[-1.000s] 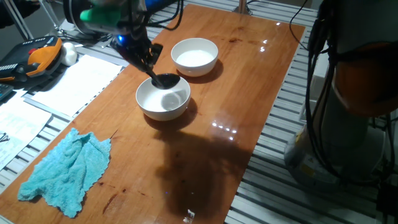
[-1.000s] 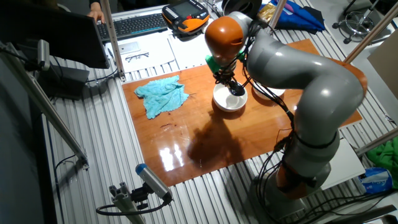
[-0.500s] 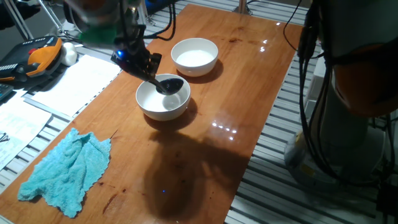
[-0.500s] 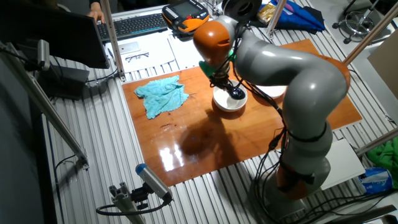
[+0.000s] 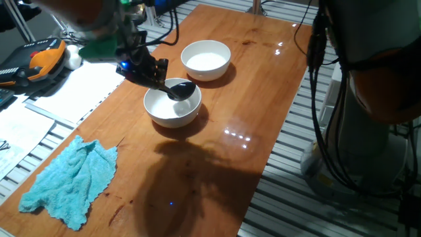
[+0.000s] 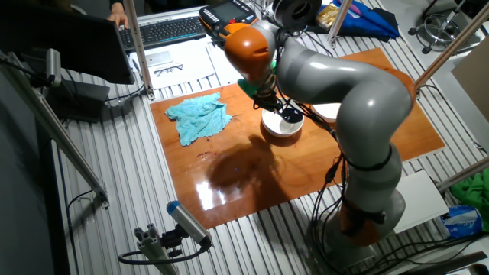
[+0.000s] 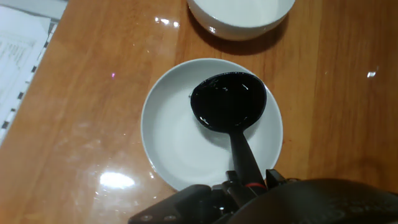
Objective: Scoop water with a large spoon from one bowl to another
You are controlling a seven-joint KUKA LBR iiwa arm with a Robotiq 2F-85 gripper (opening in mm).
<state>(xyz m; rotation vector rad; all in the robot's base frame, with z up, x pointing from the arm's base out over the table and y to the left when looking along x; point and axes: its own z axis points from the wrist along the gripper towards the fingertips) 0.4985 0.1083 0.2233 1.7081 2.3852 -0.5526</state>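
2 bowls (image 7: 163, 147), far one (image 7: 239, 14) cropped, ladle (image 7: 227, 101) handle visible

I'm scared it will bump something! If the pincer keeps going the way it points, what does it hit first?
Probably the white bowl right under it. The pincer holds the large spoon over that bowl, pointing down into it. How high it hangs is hard to tell.
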